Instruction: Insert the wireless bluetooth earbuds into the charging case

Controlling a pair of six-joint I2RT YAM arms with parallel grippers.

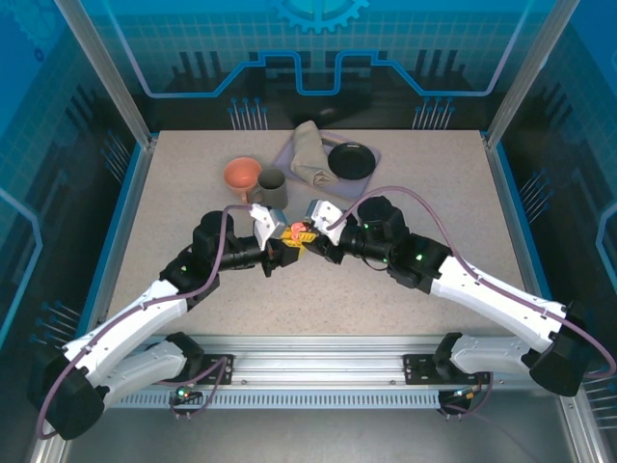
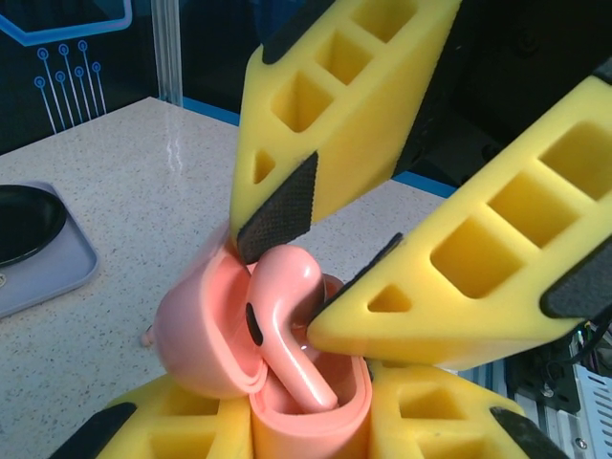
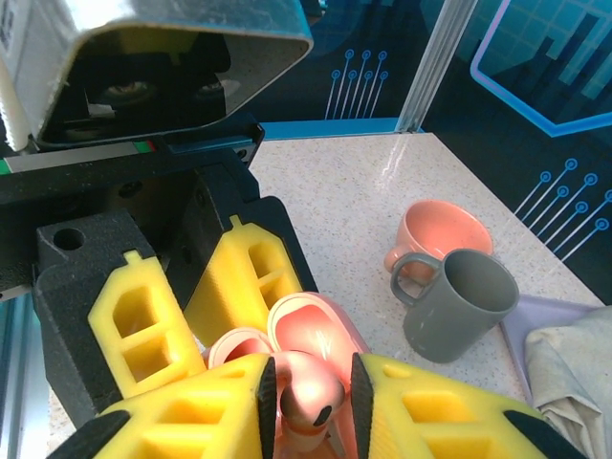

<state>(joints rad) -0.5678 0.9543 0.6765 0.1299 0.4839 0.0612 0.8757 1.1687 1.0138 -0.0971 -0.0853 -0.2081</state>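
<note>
A salmon-pink charging case (image 2: 306, 402) is held with its lid (image 2: 196, 335) swung open to the left, and my left gripper (image 2: 306, 427) is shut on its body. A salmon-pink earbud (image 2: 282, 296) stands with its stem down inside the case opening. My right gripper (image 3: 308, 402) is part open around the earbud's head (image 3: 311, 390), just above the open case lid (image 3: 316, 330). From above, both grippers meet at the table's middle, left gripper (image 1: 278, 253) and right gripper (image 1: 310, 234), with the pink earbud (image 1: 297, 231) between them. The other earbuds are out of view.
Behind the grippers stand a salmon cup (image 1: 242, 174) and a grey mug (image 1: 271, 187). Further back, a crumpled beige cloth (image 1: 307, 154) and a black dish (image 1: 351, 160) rest on a lavender tray (image 1: 378, 154). The mug (image 3: 459, 304) is close on the right gripper's far side.
</note>
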